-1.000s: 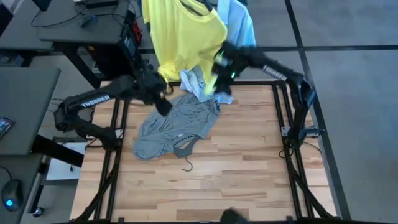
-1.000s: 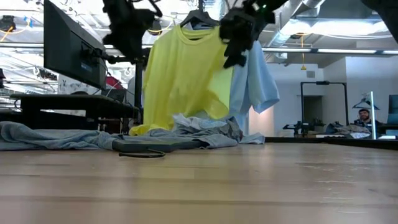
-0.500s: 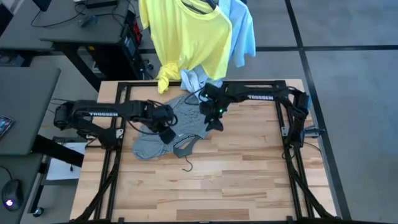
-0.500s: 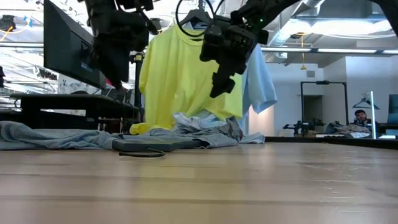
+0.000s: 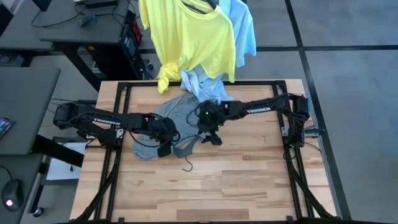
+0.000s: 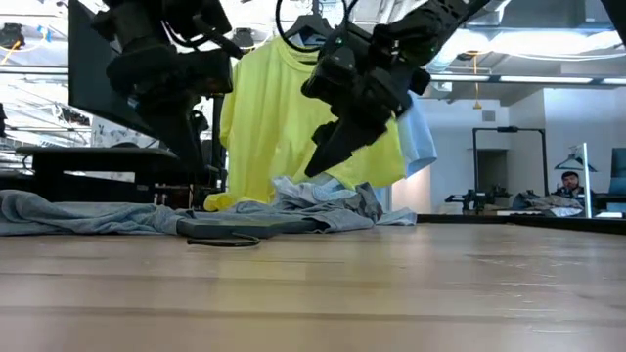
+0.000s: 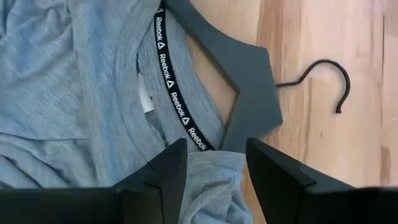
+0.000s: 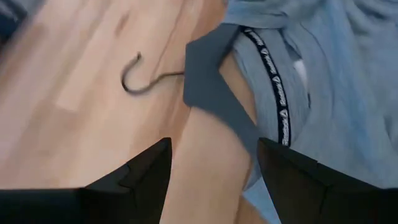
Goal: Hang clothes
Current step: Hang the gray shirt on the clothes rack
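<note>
The grey T-shirt (image 5: 177, 118) lies crumpled on the table, with a dark hanger (image 7: 249, 81) through its collar. The hanger's hook (image 5: 186, 165) lies on the bare wood. My left gripper (image 7: 214, 168) hovers open over the collar's left side. My right gripper (image 8: 214, 168) hovers open over the hanger's shoulder on the right. In the low view both stand above the cloth. The yellow T-shirt (image 5: 193, 37) and the light-blue shirt (image 5: 244, 31) hang on hangers beyond the far edge. The yellow hem (image 5: 165, 81) rests on the table.
Pale-blue cloth (image 5: 200, 84) lies bunched at the table's far edge, behind the grey T-shirt. Bare wood (image 5: 236, 180) fills the near half of the table. A desk with a monitor (image 6: 108, 88) stands off the far left corner.
Both grippers have come away from the hanging clothes at the far edge. They have sunk toward the table's near side, rolling as they went, and now hover over the grey T-shirt's collar. Their jaws have stayed open. The yellow T-shirt has swung a little on its hanger.
</note>
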You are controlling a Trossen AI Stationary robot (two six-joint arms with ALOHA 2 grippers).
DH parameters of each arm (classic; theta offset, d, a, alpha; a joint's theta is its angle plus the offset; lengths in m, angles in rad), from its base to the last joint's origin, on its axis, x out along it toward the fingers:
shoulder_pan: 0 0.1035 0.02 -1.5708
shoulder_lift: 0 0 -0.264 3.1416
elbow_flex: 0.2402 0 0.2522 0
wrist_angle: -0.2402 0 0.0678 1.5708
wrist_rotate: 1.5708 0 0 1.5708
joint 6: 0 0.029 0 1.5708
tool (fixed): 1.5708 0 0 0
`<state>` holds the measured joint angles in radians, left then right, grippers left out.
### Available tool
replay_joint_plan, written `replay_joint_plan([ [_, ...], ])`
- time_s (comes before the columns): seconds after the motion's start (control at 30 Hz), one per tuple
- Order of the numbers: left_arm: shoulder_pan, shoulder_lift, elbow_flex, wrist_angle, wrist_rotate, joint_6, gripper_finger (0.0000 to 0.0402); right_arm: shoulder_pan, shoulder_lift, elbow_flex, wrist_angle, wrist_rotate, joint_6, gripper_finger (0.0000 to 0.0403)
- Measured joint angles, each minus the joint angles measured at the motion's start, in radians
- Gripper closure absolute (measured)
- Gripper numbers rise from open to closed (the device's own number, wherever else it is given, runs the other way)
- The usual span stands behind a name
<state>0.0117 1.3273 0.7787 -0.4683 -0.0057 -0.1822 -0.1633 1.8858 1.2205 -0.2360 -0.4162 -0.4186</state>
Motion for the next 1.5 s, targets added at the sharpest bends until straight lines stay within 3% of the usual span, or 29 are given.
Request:
replay_joint_plan([
  [0.13,-0.015,0.000,-0.006,0.009,-0.003,-0.137,0.0253,0.041,0.000,-0.054,0.166,0.158,-0.114,0.0180],
  [0.2,-0.027,0.000,-0.006,0.008,-0.003,-0.194,0.0253,0.045,0.003,-0.073,0.242,0.186,-0.129,0.0180],
  [0.37,-0.060,0.000,-0.006,0.008,-0.001,-0.286,0.0253,0.037,0.090,-0.075,0.260,0.176,-0.033,0.0180],
  [0.67,-0.099,0.000,-0.006,0.009,0.000,-0.397,0.0253,0.044,0.219,-0.042,0.286,0.147,-0.030,0.0187],
  [0.77,-0.108,0.000,-0.006,0.011,0.000,-0.424,0.0254,0.047,0.235,-0.040,0.252,0.146,-0.032,0.0222],
  [0.93,-0.116,0.000,-0.006,0.011,0.000,-0.444,0.0254,0.049,0.234,-0.037,0.189,0.150,-0.044,0.0335],
  [1.07,-0.115,0.000,0.002,-0.001,0.029,-0.472,0.0254,0.049,0.205,-0.030,0.146,0.157,0.000,0.0348],
  [1.27,-0.113,-0.009,0.144,-0.155,0.080,-0.454,0.0254,0.039,0.117,0.049,-0.031,0.136,0.074,0.0348],
  [1.5,-0.082,-0.053,0.487,-0.523,0.034,-0.309,0.0254,0.003,-0.022,0.213,-0.211,0.075,0.092,0.0348],
])
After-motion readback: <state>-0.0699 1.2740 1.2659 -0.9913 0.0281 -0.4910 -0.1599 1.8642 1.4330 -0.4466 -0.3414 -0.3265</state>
